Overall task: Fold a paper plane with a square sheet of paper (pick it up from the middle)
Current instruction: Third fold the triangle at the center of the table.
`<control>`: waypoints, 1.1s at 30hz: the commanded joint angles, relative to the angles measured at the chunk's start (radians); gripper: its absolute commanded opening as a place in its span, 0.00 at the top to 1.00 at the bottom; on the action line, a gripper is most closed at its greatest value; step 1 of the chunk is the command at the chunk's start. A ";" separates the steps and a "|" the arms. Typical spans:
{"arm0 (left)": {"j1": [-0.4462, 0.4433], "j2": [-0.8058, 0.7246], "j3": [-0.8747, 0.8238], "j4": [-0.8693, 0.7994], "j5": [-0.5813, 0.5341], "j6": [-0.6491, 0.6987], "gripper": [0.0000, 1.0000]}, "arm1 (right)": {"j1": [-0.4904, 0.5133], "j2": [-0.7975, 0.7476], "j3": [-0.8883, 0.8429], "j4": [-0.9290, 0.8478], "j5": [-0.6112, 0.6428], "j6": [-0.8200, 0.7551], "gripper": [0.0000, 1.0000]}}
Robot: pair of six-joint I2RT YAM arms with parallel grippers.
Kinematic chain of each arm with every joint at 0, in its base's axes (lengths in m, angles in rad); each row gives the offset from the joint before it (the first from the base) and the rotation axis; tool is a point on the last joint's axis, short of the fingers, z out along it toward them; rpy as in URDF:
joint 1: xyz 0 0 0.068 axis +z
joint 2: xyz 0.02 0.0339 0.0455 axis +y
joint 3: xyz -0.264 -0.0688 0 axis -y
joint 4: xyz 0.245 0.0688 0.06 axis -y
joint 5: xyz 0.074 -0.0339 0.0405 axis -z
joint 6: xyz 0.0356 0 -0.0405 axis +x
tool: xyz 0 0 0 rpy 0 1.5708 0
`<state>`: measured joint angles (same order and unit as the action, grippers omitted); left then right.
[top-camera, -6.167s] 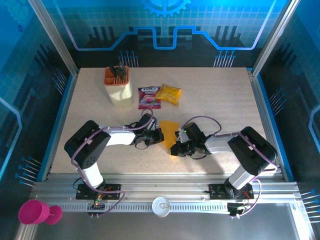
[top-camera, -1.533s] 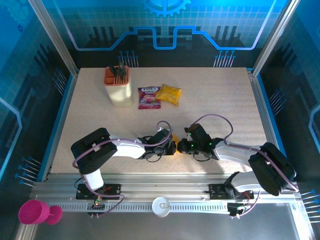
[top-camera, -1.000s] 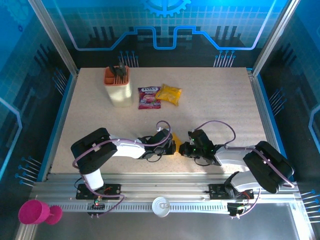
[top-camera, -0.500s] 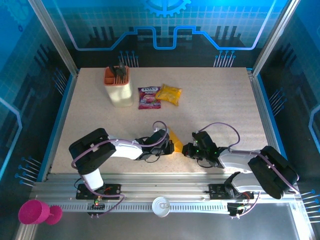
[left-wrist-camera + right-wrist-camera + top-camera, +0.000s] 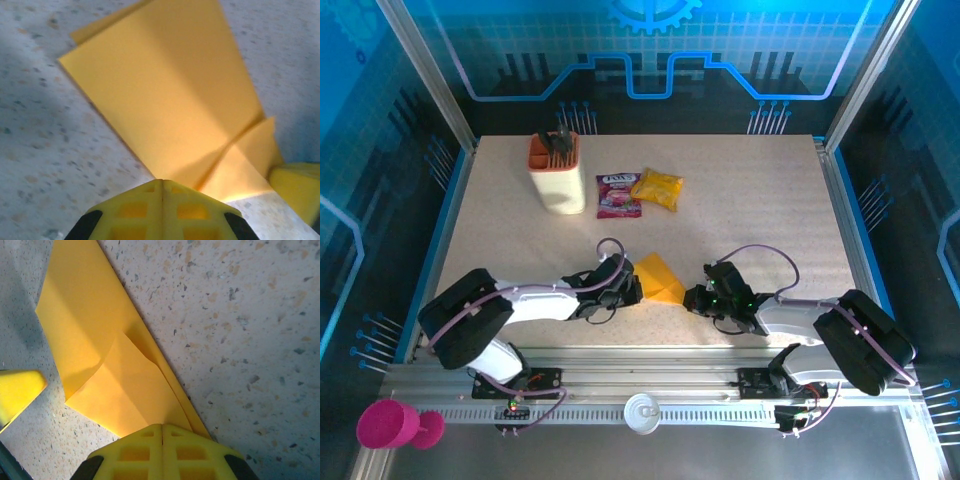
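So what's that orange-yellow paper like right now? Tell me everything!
The sheet of paper is plain, matte orange-yellow with no print. It is already folded: a second layer peeks out along one edge, and a small flap is creased over near one corner. It lies flat on the speckled table, between the two arms. The shut left gripper and shut right gripper each sit at its edge, seemingly touching it from opposite sides.

This is a robotics lab cell, not a home: a speckled table (image 5: 760, 200) is boxed in by aluminium frame posts (image 5: 425, 70) and blue-lit wall panels (image 5: 380, 200) bearing a gear emblem (image 5: 653, 12). A left arm (image 5: 520, 300) and a right arm (image 5: 820, 315), trailing purple cables (image 5: 757, 248), are bolted to a metal rail (image 5: 650, 385) at the near edge.
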<state>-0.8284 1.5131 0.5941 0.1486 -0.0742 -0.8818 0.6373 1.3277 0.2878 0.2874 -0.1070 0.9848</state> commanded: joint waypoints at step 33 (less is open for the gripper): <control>0.014 0.081 -0.068 0.045 -0.085 -0.102 1.00 | -0.033 -0.017 -0.051 -0.295 0.108 -0.053 1.00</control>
<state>-0.8707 1.6382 0.5842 0.3225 -0.0608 -0.9718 0.6270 1.2633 0.2874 0.1848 -0.0700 0.9611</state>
